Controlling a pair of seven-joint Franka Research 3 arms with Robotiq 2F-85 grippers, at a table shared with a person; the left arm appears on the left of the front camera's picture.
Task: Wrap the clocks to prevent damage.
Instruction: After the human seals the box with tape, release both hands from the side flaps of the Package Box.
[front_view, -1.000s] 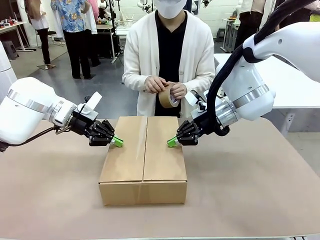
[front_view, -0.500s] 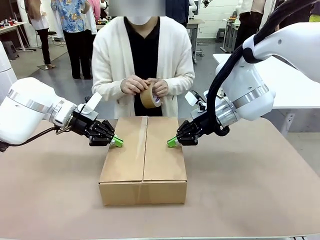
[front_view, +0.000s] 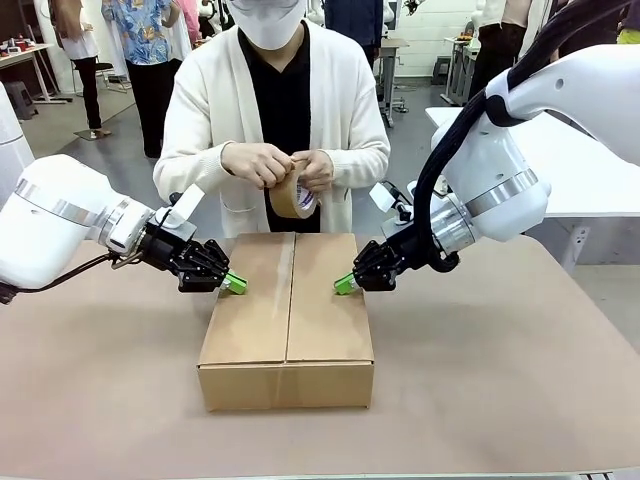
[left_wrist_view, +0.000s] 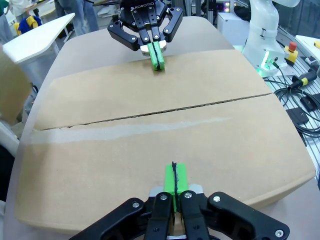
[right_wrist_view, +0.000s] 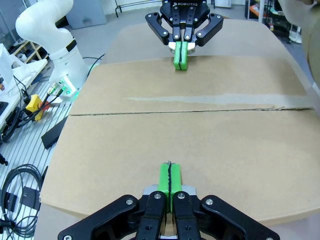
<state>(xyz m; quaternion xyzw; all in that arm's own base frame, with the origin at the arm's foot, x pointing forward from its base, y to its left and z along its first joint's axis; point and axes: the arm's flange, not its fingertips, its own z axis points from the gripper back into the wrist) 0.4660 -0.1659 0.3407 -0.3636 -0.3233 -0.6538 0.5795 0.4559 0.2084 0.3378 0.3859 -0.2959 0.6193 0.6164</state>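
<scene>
A closed cardboard box (front_view: 288, 318) stands mid-table with its two top flaps meeting at a centre seam (left_wrist_view: 150, 114). My left gripper (front_view: 236, 283) is shut, its green pads pressed on the box's left top flap (left_wrist_view: 173, 179). My right gripper (front_view: 343, 286) is also shut and presses down on the right flap (right_wrist_view: 170, 177). Across the table a person holds a roll of brown tape (front_view: 292, 197) in both hands, just above the box's far edge. No clocks are visible.
The brown tabletop (front_view: 500, 380) lies bare around the box. A white table (front_view: 590, 170) stands at the back right. Other people stand in the far left background. Cables (left_wrist_view: 305, 110) lie on the ribbed metal platform beside the table.
The person has leaned in and shifted left, bringing the tape roll lower and nearer the box. Both grippers have stayed on the flaps.
</scene>
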